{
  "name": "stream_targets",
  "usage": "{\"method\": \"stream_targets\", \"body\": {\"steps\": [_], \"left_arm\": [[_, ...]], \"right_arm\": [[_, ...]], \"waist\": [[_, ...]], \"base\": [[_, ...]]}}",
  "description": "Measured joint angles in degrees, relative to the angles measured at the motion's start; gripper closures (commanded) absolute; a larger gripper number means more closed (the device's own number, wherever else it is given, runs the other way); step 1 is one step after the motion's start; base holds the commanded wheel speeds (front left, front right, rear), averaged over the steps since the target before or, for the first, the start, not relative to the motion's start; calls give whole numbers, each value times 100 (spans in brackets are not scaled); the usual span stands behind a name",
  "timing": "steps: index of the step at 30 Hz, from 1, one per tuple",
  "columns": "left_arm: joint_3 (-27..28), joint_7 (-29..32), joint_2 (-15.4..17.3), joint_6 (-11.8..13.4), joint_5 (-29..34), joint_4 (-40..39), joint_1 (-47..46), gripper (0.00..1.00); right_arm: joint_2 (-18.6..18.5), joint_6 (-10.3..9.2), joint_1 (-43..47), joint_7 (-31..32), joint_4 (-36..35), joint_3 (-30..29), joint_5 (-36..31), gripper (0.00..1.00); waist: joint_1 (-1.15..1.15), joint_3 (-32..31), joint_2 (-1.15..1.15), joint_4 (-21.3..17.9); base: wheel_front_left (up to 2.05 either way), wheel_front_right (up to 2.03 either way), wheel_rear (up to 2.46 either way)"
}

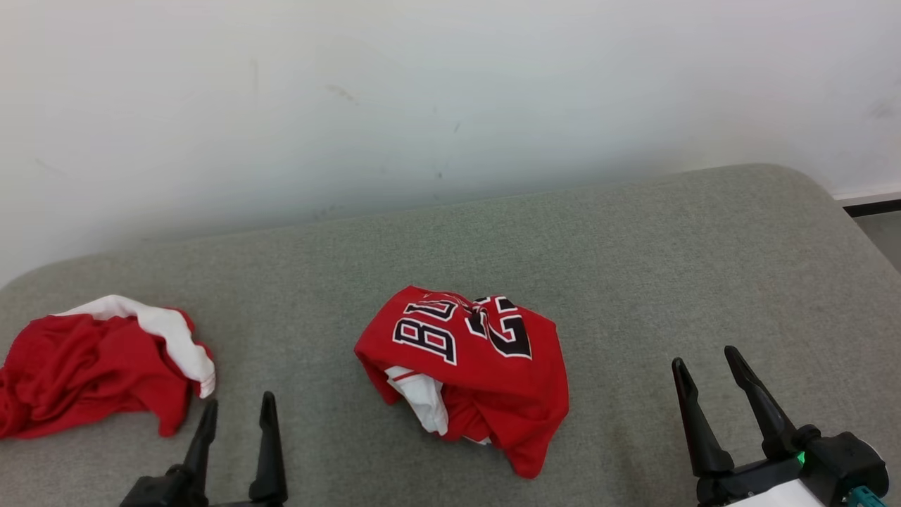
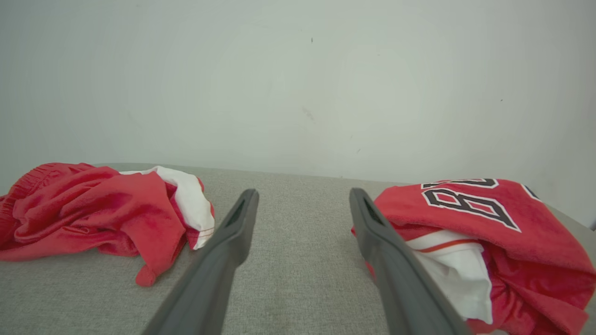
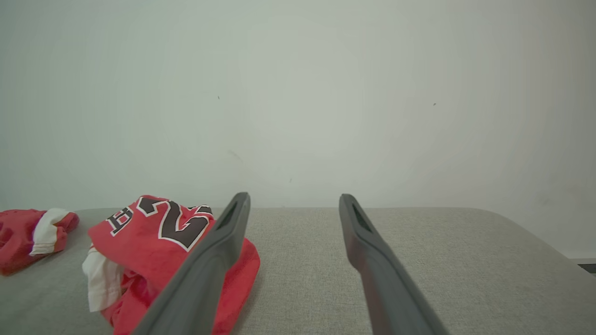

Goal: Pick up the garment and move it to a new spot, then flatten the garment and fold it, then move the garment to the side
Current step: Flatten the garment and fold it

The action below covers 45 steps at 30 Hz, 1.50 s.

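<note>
My left tool and right tool stood wide and empty, flanking a crumpled red jersey on the grey bench.

You have a grey fabric cushion spread across the whole scene, with rounded far corners and a plain weave. A white wall rises behind its far edge, marked by a few faint scuffs and specks. At the left end of the cushion lies a crumpled red cloth — a white band is folded over its far right side. Past the cushion's far right corner you can see a dark skirting strip at the wall's foot, and a bit of grey floor.
</note>
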Motion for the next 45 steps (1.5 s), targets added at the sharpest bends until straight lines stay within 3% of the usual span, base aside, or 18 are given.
{"method": "stream_targets", "body": {"steps": [24, 35, 45], "left_arm": [[-16, 0, -16, -67, 10, 104, -91, 0], [-85, 0, -20, -111, -13, 182, -189, 0], [-185, -1, -20, -141, -40, 250, -232, 0]], "right_arm": [[-14, 0, -3, 0, 126, 64, 122, 0], [-280, 0, -175, 327, 1167, 1028, 716, 0], [-168, 0, -424, 1065, 2098, 1805, 1349, 0]], "waist": [[0, 18, 0, 203], [0, 9, 0, 650], [0, 7, 0, 1266]], "base": [[0, 0, 0], [0, 0, 0], [0, 0, 0]]}}
